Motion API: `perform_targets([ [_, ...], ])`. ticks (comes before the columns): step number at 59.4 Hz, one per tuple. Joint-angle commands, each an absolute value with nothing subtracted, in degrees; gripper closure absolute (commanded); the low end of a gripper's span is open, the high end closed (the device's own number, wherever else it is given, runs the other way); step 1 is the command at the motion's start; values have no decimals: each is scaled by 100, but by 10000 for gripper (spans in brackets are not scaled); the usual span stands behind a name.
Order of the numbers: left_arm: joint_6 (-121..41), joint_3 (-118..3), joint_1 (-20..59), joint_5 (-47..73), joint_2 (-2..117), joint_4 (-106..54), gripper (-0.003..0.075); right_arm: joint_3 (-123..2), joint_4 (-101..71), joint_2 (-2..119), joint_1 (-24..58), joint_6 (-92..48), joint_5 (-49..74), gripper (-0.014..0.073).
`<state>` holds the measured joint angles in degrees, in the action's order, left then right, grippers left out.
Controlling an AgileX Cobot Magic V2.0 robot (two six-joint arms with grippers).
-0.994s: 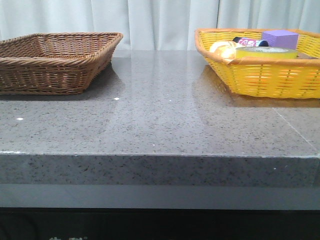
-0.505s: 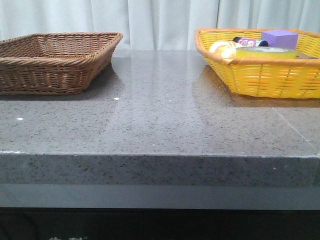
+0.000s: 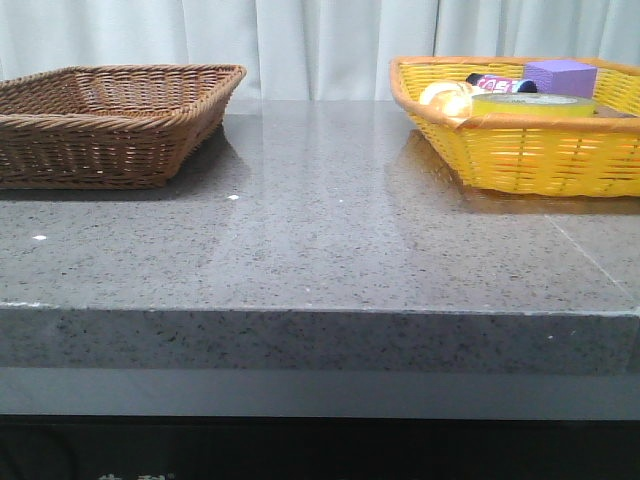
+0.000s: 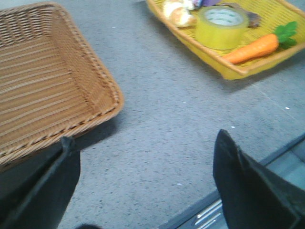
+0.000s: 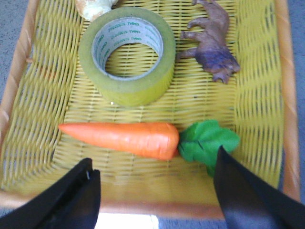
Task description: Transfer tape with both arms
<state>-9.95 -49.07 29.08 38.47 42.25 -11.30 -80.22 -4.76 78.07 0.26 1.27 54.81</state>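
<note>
The tape (image 5: 127,55) lay flat in the yellow basket (image 5: 261,95), beside a toy carrot (image 5: 124,138) and a small animal figure (image 5: 213,45). The right end effector (image 5: 152,191) hung above it, jaws released and empty. A clean pick likely meant descending straight over the roll's wall, clear of the carrot. The left end effector (image 4: 145,186) waited released over the desk (image 4: 162,129) near the brown basket (image 4: 47,90).

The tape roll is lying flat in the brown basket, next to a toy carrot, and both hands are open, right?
Not quite. The tape roll lies flat in the yellow basket, not the brown basket; the right wrist view shows it beside the toy carrot. Both the left hand and right hand are open.
</note>
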Motion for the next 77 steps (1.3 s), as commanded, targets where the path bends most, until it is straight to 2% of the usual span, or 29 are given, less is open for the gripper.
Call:
perform_targets([
  [1,-993,-5113,3129,3387,4242,-1254,153,-8688,-560,8207,-3,148,5473,76],
  [29,-993,-5113,3244,3387,4242,-1298,154,-11358,-560,10782,-10,463,6464,76],
  [45,-993,-5113,3244,3387,4242,-1310,153,-12128,-573,11625,-10,463,6731,78],
  [59,-993,-5113,3244,3387,4242,-1310,153,-12215,-579,11902,-10,463,6743,269],
  [71,-993,-5113,3244,3387,4242,-1310,153,-12215,-584,11933,-10,458,6756,288],
  [77,-993,-5113,3244,3387,4242,-1310,153,-12215,-584,11933,-10,458,6809,403],
])
